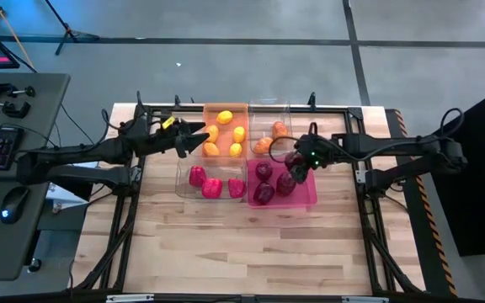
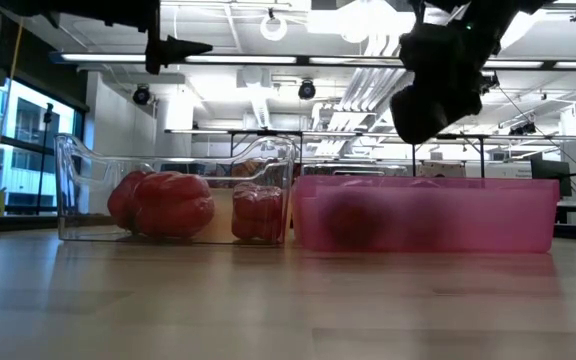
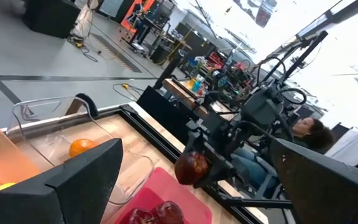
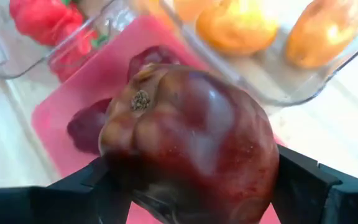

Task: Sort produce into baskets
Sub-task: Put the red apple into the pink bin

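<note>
A light wooden desk [image 1: 226, 244] carries four shallow baskets grouped together: an orange basket [image 1: 207, 110] and a clear basket [image 1: 269, 107] behind, another clear basket [image 1: 181, 177] and a pink basket [image 1: 310, 199] in front.

Right hand [image 1: 297, 171] clamped shut on something, raised; left hand [image 1: 194, 139] gaping, raised.

Maroon fruit [image 4: 188, 140]; pink bin [image 1: 308, 195]; orange bin [image 1: 226, 110]; red peppers [image 1: 213, 187].

no readable text, labels or signs
</note>
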You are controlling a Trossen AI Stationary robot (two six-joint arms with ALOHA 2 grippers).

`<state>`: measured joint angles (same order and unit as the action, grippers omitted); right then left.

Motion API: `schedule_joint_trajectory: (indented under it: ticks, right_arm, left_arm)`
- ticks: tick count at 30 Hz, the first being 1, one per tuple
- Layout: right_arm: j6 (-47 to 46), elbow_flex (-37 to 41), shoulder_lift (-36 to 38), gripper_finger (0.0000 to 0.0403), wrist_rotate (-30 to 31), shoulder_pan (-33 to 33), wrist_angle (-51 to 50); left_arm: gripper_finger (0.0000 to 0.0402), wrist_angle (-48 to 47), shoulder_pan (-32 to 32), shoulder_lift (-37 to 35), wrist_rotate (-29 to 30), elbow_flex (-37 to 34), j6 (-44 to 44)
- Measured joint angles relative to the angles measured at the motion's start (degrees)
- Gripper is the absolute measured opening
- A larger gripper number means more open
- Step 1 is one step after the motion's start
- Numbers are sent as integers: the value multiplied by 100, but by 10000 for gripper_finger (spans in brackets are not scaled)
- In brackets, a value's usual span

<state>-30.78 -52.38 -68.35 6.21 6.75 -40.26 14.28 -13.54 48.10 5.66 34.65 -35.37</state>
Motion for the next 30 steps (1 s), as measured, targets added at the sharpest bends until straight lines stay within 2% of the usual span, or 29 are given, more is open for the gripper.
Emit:
schedule_joint_trajectory:
  ticks: [8,16,23,30]
  right_arm:
    - [377,7,100,291,372,12,-370]
    - [845,213,119,291,119,14,-241]
    - [239,546,388,291,80,78,240]
    - [-224,898,483,292,-31,78,281]
  left_arm:
    - [396,42,63,0,193,0,-59]
    - [396,50,92,0,350,0,-105]
    - [396,48,92,0,390,0,-153]
    - [396,46,89,0,396,0,-151]
